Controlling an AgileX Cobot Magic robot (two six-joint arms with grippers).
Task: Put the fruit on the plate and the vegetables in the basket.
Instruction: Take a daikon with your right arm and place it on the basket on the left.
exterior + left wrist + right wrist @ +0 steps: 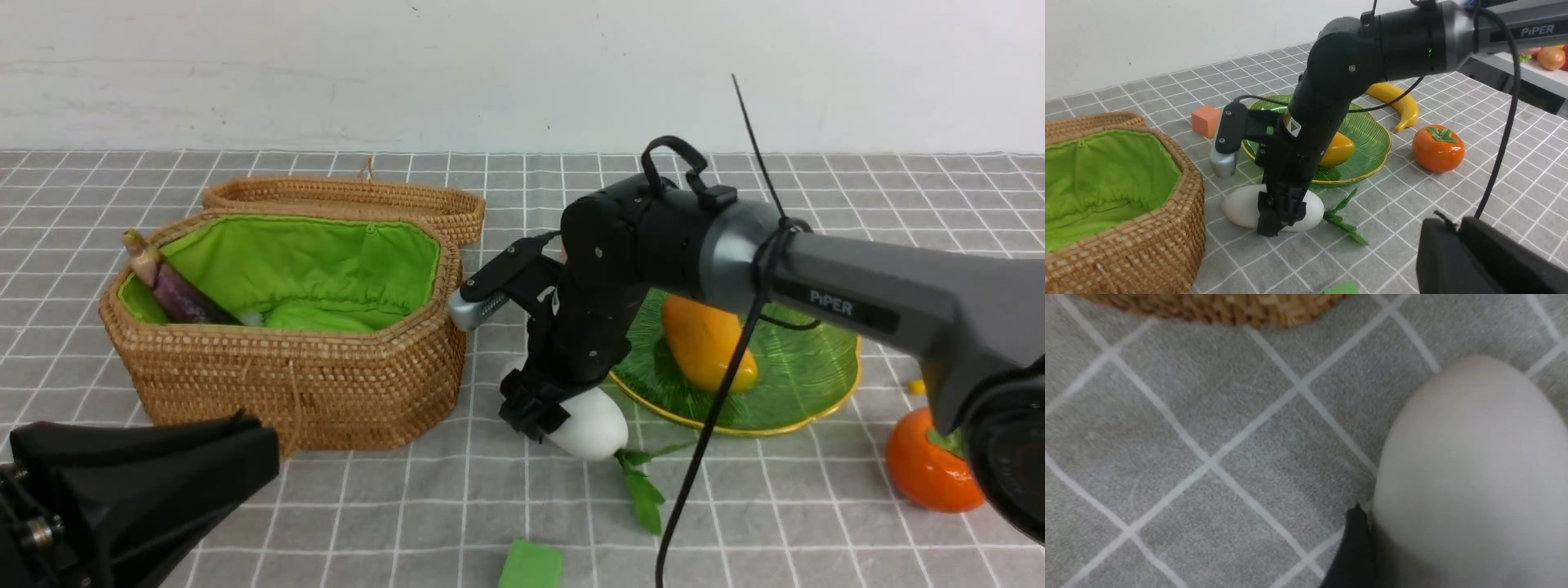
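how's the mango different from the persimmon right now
The mango is oval, orange-yellow and lies on the plate; the persimmon is round, deeper orange, leaf-capped and sits on the tablecloth beside the plate. Both are glossy fruit.

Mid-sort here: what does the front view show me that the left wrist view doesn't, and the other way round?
Front view only: the long dark purple eggplant lying inside the woven wicker basket. Left wrist view only: the curved yellow banana and small orange cube, both plain to see. Both: the right gripper straddling the white oblong radish, the orange-yellow mango on the green glass plate, and the round orange persimmon.
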